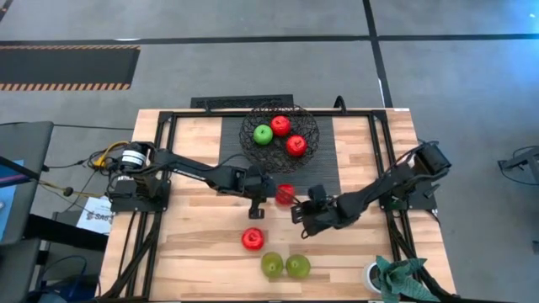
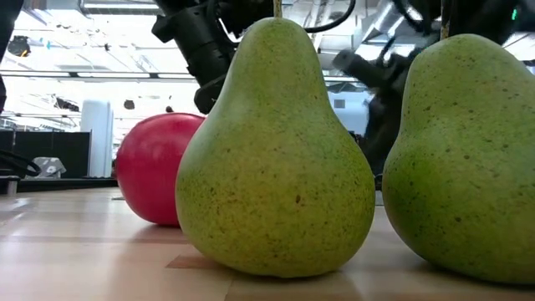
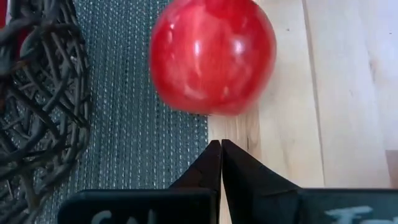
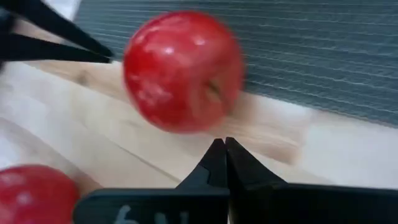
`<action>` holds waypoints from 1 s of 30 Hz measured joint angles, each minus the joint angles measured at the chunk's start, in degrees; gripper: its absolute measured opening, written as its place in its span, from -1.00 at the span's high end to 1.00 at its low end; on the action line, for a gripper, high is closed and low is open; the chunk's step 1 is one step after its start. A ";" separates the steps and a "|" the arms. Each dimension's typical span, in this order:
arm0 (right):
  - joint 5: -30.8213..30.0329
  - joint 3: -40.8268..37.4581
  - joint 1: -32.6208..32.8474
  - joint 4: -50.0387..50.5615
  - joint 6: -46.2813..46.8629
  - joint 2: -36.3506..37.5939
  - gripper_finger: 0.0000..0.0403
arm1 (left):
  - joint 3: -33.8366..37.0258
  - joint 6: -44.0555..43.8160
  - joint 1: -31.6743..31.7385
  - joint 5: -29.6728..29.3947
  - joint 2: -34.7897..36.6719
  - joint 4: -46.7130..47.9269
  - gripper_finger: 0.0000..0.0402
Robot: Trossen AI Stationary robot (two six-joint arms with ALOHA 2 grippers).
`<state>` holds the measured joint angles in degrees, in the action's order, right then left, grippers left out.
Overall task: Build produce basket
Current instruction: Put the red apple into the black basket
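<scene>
Basket (image 1: pixel 280 132) at the mat's (image 1: pixel 232 139) far end holds one green and two red fruits. Loose red apple (image 1: pixel 285 194) at the mat's near edge, between both grippers. Another red apple (image 1: pixel 253 239) and two pears (image 1: pixel 284 266) lie nearer; only the low view shows their pear shape. Left gripper (image 3: pixel 221 149) and right gripper (image 4: pixel 224 147): fingers pressed together, empty, tips just short of the loose apple.

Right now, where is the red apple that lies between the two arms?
In the high view, the red apple lies mid-table at the mat's near edge, between the shut left pincer and right pincer.
</scene>
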<state>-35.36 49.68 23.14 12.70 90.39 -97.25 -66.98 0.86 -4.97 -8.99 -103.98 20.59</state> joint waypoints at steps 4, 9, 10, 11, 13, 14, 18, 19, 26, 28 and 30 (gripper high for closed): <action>-0.64 -4.21 -0.15 -10.62 -0.29 -1.10 1.00 | -0.07 0.85 -0.02 0.20 0.00 -1.30 1.00; -0.59 -4.76 -0.81 -12.35 -1.25 -1.48 1.00 | -0.03 1.09 0.13 0.22 -0.25 -0.66 1.00; -0.59 -4.71 -0.89 -12.39 -2.04 -1.41 1.00 | 0.00 1.46 0.15 0.21 -0.26 -0.55 1.00; -0.60 -4.71 -1.16 -12.54 -2.71 -1.11 1.00 | 0.00 1.64 0.19 0.14 -0.26 -0.67 1.00; -0.50 -4.64 -1.65 -13.27 -4.01 -0.95 1.00 | 0.00 2.21 0.45 -0.29 -0.26 -1.06 1.00; -0.39 -4.62 -1.91 -13.38 -4.92 -0.95 1.00 | 0.00 2.56 0.59 -0.42 -0.26 -1.39 1.00; 0.52 -4.64 -3.45 -13.30 -7.31 -0.95 1.00 | 0.00 2.60 1.97 -0.25 -0.26 -1.68 1.00; 0.90 -4.64 -3.87 -13.25 -7.98 -0.95 1.00 | 0.00 2.60 2.26 -0.14 -0.26 -1.50 1.00; 1.31 -4.64 -6.59 -13.86 -11.38 -0.95 1.00 | 0.00 2.52 3.49 2.03 -0.44 1.03 1.00; 2.14 -4.64 -7.27 -14.87 -12.67 -0.95 1.00 | -0.07 1.91 3.54 2.96 -1.21 1.49 1.00; 2.68 -4.64 -7.68 -16.15 -13.73 -0.95 1.00 | -0.04 1.09 3.54 4.35 -1.29 2.71 1.00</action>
<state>-32.68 45.04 15.46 -3.45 76.66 -98.19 -67.02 1.95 -1.44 -4.64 -105.27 23.30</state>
